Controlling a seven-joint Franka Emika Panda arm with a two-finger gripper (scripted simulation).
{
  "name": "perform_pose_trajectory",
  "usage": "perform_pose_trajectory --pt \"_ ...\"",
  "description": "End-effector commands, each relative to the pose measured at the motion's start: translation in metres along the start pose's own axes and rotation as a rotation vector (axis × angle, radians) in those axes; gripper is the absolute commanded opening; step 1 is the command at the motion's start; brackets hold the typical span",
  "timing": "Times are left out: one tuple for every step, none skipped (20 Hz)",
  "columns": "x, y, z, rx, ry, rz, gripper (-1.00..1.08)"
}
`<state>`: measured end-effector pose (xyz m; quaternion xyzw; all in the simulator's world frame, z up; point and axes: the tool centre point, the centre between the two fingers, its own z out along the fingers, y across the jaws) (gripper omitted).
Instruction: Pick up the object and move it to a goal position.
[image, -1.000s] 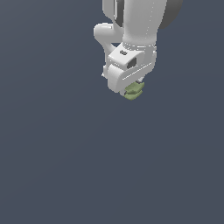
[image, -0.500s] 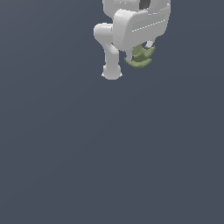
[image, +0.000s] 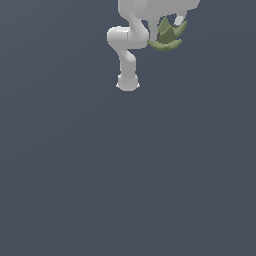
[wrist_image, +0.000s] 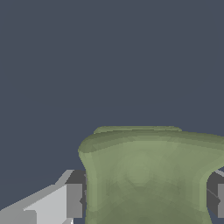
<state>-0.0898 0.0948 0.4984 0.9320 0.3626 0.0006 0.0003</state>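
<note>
The white robot gripper (image: 165, 30) had its jaws clamped on the small olive-green scalloped shell piece (image: 166, 36), which hung directly between them

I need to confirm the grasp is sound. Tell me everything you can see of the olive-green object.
The olive-green object is a small curved piece with pointed, scalloped edges, matte and shell-like. In the exterior view it hangs below the white gripper, near that view's top edge, with nothing shown beneath it. In the wrist view it fills the space between the two fingers, which press its sides. Its surface looks smooth and dished.
</note>
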Motion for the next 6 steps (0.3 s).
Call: perform_pose_trajectory --pt "-0.0008 -0.0022 -0.008 0.001 -0.001 0.0 -1.0" --pt "-0.0011 -0.0024 -0.01 0.001 -0.001 0.001 -1.0" --pt "-0.001 -0.0028 -0.0116 0.001 -0.001 0.001 -1.0" --pt "-0.001 -0.003 -0.0126 0.001 -0.001 0.001 -1.0" --pt "-0.001 -0.0031 -0.0132 0.001 -0.001 0.001 -1.0" --pt "-0.001 -0.0032 -0.0134 0.001 -0.001 0.001 -1.0"
